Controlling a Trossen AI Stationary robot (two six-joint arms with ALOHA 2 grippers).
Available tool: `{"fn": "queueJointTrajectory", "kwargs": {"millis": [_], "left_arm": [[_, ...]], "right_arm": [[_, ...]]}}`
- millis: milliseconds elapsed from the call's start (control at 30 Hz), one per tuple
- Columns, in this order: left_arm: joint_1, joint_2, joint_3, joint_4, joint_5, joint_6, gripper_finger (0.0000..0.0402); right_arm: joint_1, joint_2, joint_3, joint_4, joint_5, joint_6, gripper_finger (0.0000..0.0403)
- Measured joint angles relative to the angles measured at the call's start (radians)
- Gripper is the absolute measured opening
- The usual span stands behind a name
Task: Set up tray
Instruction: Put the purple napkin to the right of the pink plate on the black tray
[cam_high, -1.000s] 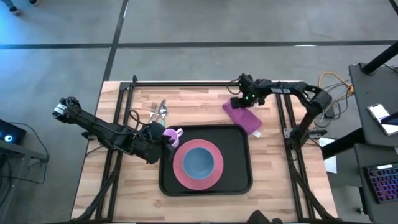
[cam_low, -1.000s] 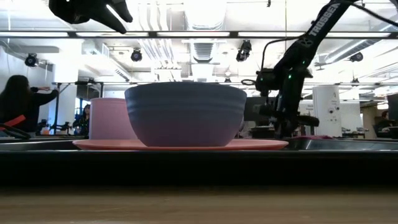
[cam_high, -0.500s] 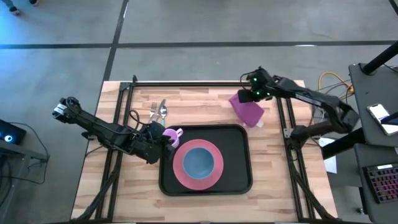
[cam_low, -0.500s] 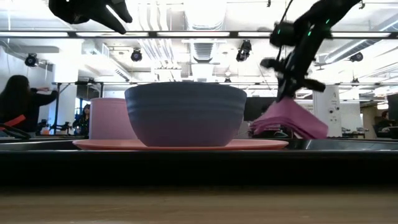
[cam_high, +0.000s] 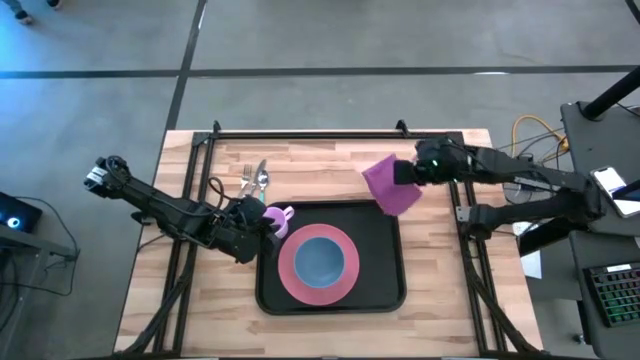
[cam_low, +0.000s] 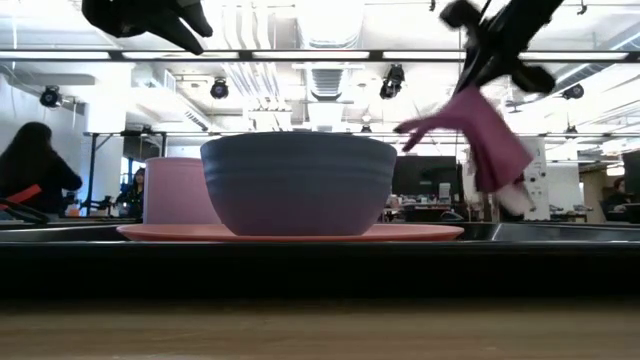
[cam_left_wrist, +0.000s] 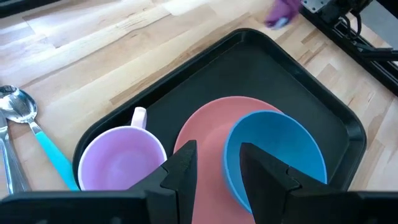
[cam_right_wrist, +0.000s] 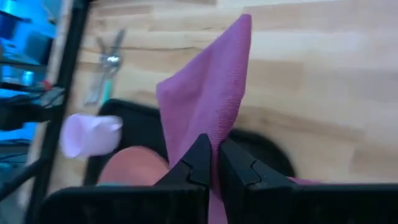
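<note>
Right pincer (cam_right_wrist: 214, 165) clamped on a purple cloth (cam_high: 388, 184), held in the air over the tray's far right corner. Left pincer (cam_left_wrist: 214, 163) slightly parted, gripping nothing, hovering at the tray's left edge above a lilac mug (cam_left_wrist: 119, 163). Black tray (cam_high: 385, 262) sits mid-worktop (cam_high: 440, 300), carrying a pink plate (cam_high: 290, 276) with 1 blue bowl (cam_high: 319, 258). Cutlery (cam_high: 254, 180) lies beyond the tray's far left corner.

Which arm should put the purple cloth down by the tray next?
Right. Its gripper already holds the purple cloth lifted over the tray's far right corner; the left gripper hovers open by the cup.
</note>
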Motion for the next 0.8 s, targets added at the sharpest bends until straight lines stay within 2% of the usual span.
{"fn": "queueJointTrajectory", "kwargs": {"millis": [233,367,533,633,800], "left_arm": [[0.000,0.000,0.000,0.000,0.001,0.039,0.0102],[0.000,0.000,0.000,0.000,0.003,0.049,0.0102],[0.000,0.000,0.000,0.000,0.003,0.053,0.0102],[0.000,0.000,0.000,0.000,0.004,0.066,0.0102],[0.000,0.000,0.000,0.000,0.004,0.068,0.0102]], "right_arm": [[0.366,-0.024,0.079,-0.022,0.255,0.294,0.0009],[0.565,0.044,0.104,-0.030,0.407,0.505,0.0009],[0.785,0.170,0.094,-0.049,0.576,0.890,0.0009],[0.883,0.259,0.079,-0.047,0.628,1.121,0.0009],[0.890,0.375,0.108,0.043,0.646,1.148,0.0009]]}}
